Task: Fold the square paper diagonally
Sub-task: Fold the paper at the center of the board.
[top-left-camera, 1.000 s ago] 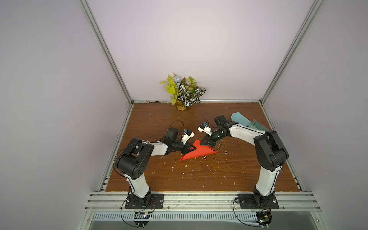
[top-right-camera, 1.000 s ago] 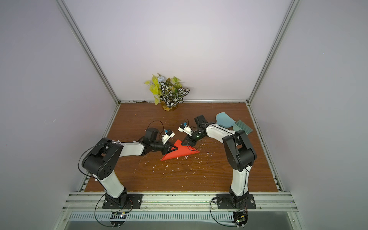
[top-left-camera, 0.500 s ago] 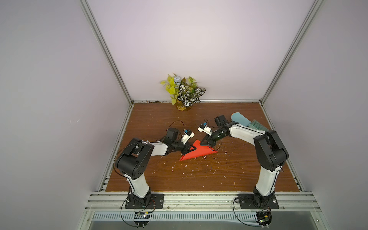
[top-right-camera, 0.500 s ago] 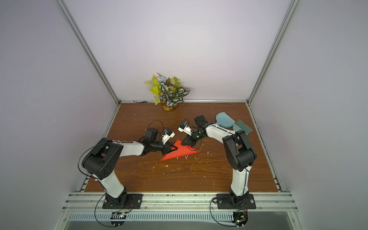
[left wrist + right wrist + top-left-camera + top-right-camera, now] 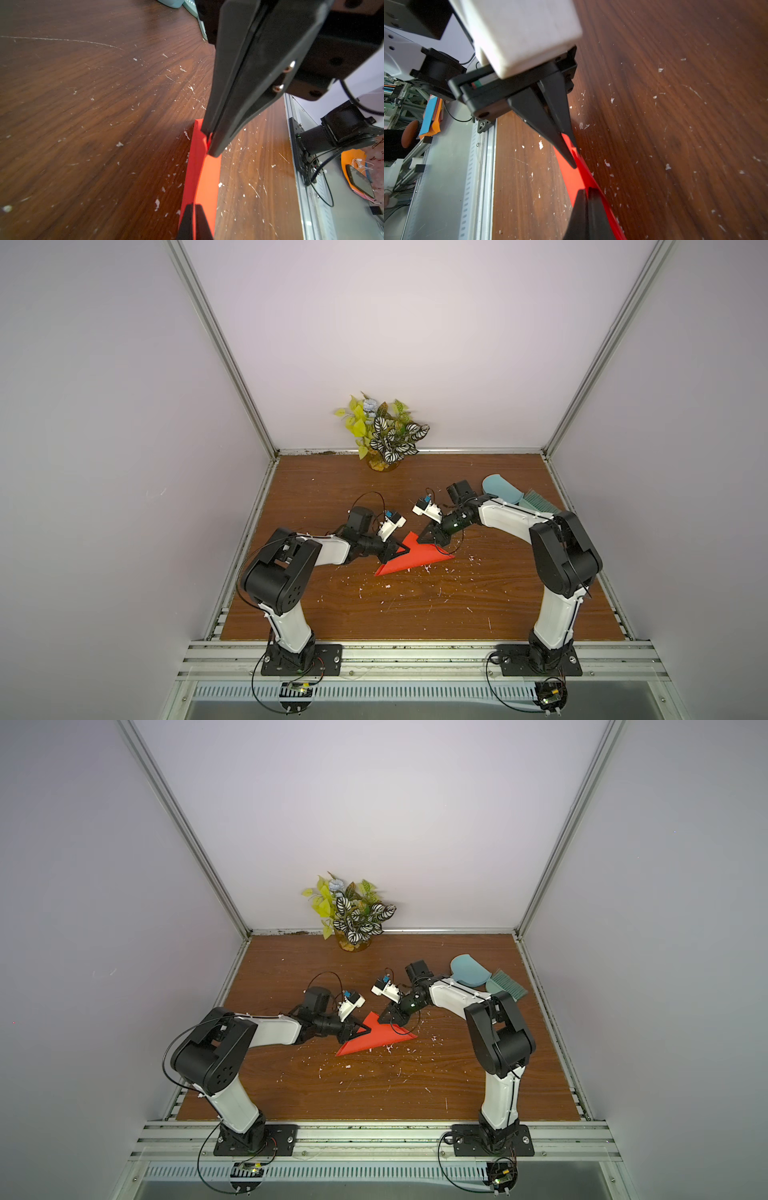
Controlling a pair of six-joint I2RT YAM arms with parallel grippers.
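Pale-walled cell; a wooden table (image 5: 415, 614) flecked with white scraps. The paper (image 5: 415, 561), already a triangle, lies mid-table, well in front of the plant (image 5: 384, 435), its long edge on the side away from the plant, running across between the arms. Both arms meet at its corner nearest the plant: left gripper (image 5: 402, 551) and right gripper (image 5: 424, 538), each pressed together and pinching the sheet, neither clearly nearer.

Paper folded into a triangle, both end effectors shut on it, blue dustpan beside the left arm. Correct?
No: the dustpan lies beside the right arm, as both top views show. The paper is a triangle, with the left end effector and right end effector shut on it.
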